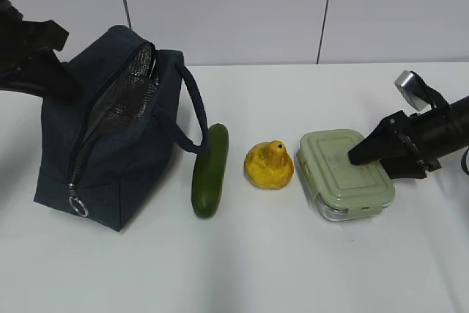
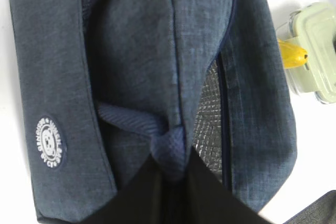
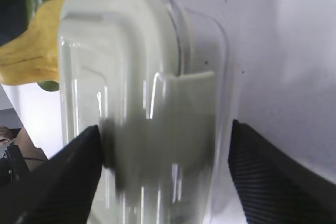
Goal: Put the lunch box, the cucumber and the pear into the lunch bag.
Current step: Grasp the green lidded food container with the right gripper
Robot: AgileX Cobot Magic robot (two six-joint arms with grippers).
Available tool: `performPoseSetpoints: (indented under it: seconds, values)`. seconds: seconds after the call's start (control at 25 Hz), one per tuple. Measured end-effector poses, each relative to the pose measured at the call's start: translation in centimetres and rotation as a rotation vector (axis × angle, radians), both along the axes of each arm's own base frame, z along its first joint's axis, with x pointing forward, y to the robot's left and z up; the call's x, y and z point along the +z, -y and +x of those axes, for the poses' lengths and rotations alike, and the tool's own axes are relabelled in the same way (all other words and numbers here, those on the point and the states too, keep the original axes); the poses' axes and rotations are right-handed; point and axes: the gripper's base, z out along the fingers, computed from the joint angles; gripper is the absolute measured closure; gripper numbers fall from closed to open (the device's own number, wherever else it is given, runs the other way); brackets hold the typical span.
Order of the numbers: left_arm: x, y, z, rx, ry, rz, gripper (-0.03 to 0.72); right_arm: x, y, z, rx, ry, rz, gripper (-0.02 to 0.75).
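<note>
Black arms; right hand (image 1: 360, 155) black, silver wrist camera (image 1: 410, 87).

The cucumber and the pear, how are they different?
The cucumber is dark green, the pear is yellow. The cucumber is long and thin and lies flat, while the pear is squat and lumpy and sits with its pointed top up. The cucumber lies nearer the lunch bag, the pear nearer the lunch box. Both rest on the white table, untouched.
</note>
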Motion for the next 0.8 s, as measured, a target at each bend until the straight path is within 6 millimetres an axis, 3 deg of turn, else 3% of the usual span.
performPoseSetpoints:
  seconds: [0.48,0.8]
  values:
    - [0.0,-0.01,0.0,0.0,0.0,0.001,0.685,0.38,0.03,0.27,0.007,0.012,0.006,0.328]
    - [0.0,-0.01,0.0,0.0,0.0,0.001,0.685,0.39,0.02,0.26,0.008,0.011,0.008,0.357]
